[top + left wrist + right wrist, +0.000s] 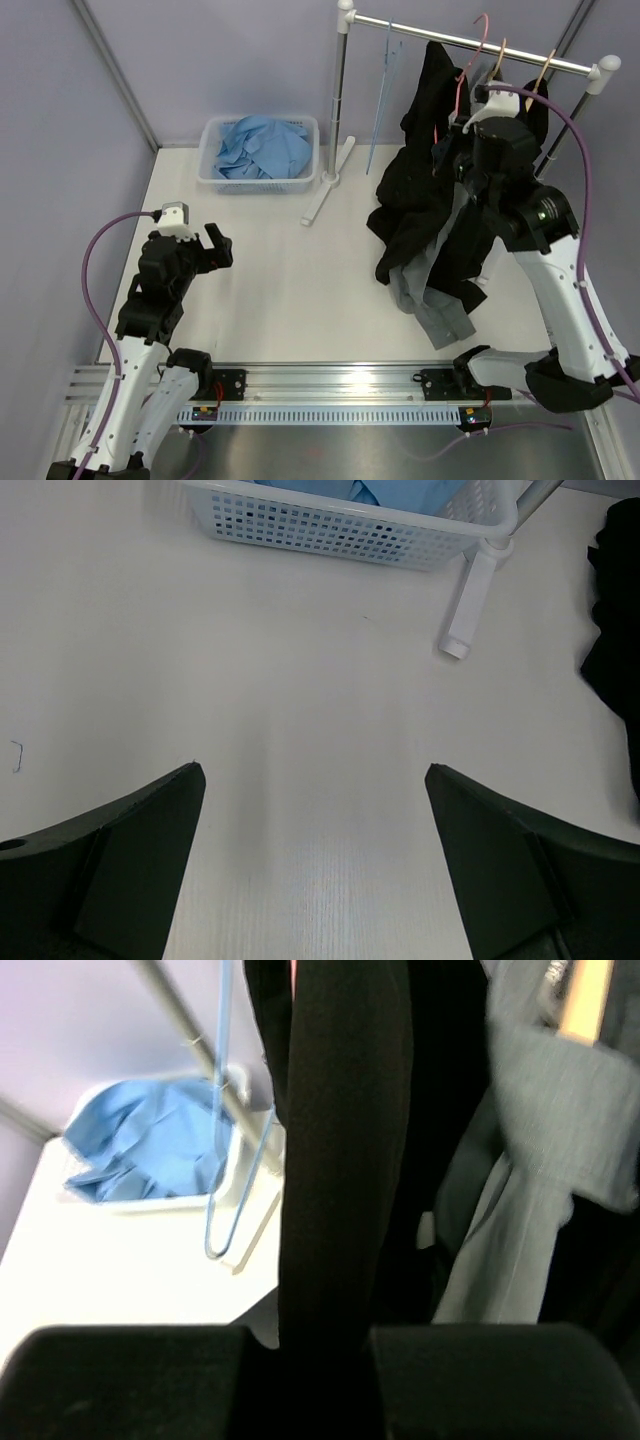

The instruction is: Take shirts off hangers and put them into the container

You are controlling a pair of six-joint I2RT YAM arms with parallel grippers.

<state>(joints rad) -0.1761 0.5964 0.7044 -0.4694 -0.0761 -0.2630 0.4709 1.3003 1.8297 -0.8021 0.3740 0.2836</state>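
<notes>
Spanning the upper right, the rail (470, 42) no longer carries the black shirt (420, 200), which drapes over the grey shirt (440, 300). The right gripper (312, 1340) is clamped on a black fold. At upper left, the basket (212, 172) holds the light blue shirt (262, 148), and the bare blue hanger (381, 110) dangles nearby. At lower left, the left gripper (315, 780) gapes wide, empty.

I am operating in a robotics lab test cell, not a home. Reference landmark: the white table (290, 290). Plain lilac panels (220, 60) on metal struts (115, 72) wall the table in on its far and left sides. An aluminium mounting rail (330, 385) runs along its near edge and carries both arm bases (190, 372). Purple cables (84, 268) loop above that edge. A white-and-chrome clothes rail (470, 42) stands on the table's far right corner.
</notes>
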